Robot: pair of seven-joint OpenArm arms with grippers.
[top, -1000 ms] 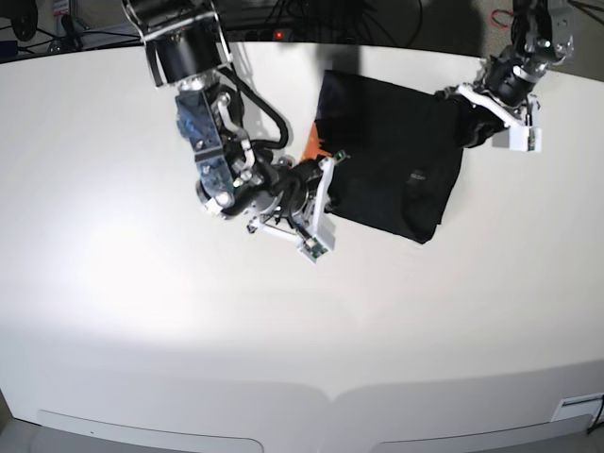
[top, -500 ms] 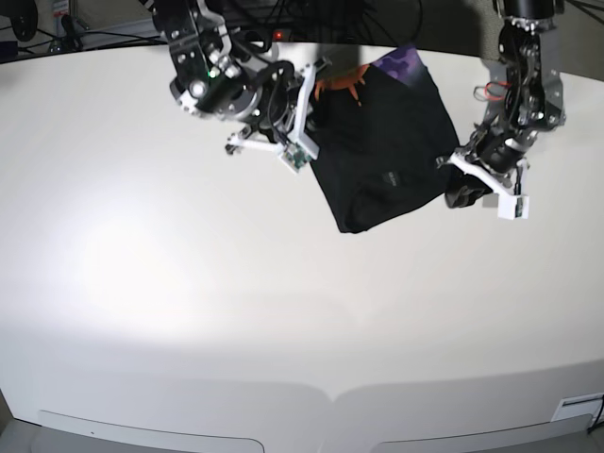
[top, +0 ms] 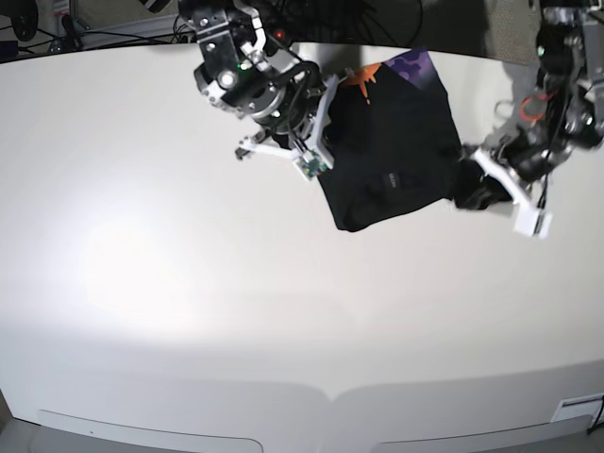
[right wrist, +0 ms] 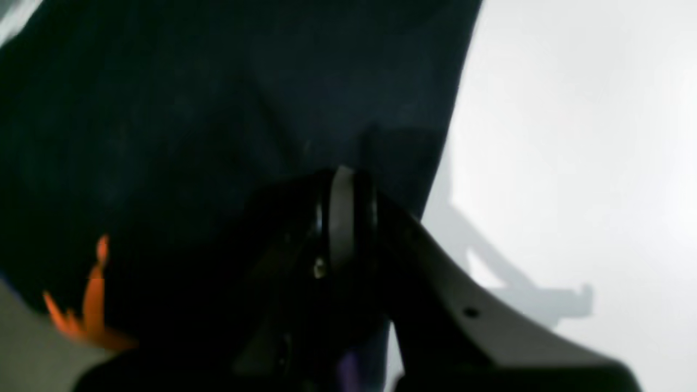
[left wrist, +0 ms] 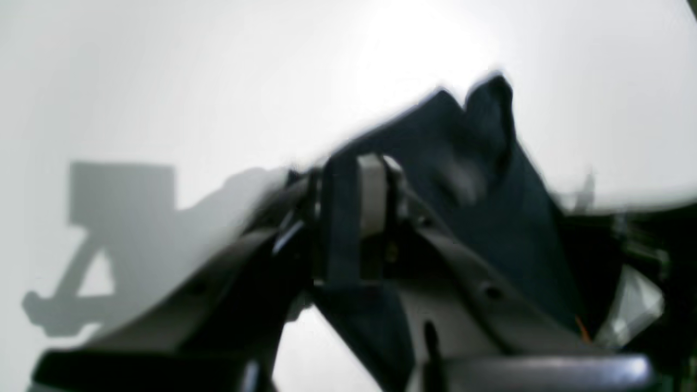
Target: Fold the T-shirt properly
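From the base view, the T-shirt (top: 392, 156) hangs stretched between the two arms above the far part of the white table (top: 189, 302), a dark, roughly square bundle with its lower corner drooping toward the tabletop; whether that corner touches the surface cannot be told. At its top edge this view shows both colours of the print, an orange patch beside a purple one. The right gripper (top: 326, 127) meets the cloth at its left edge, and the left gripper (top: 469, 189) meets it at the right edge, lower down. The base view is too distant to show the jaws, and the wrist cameras supply that. In the right wrist view, the right gripper (right wrist: 340, 212) has its jaws pressed together with black fabric (right wrist: 218, 109) spreading from the tips, so it is clamped on the T-shirt; a sliver of orange print shows at the lower left, and the gripper's shadow falls on the bare table to the right. In the blurred left wrist view, the left gripper (left wrist: 362, 212) is likewise closed narrow, with a strip of the dark cloth (left wrist: 490, 185) wrapped over the fingertips and rising in a peak beyond them.
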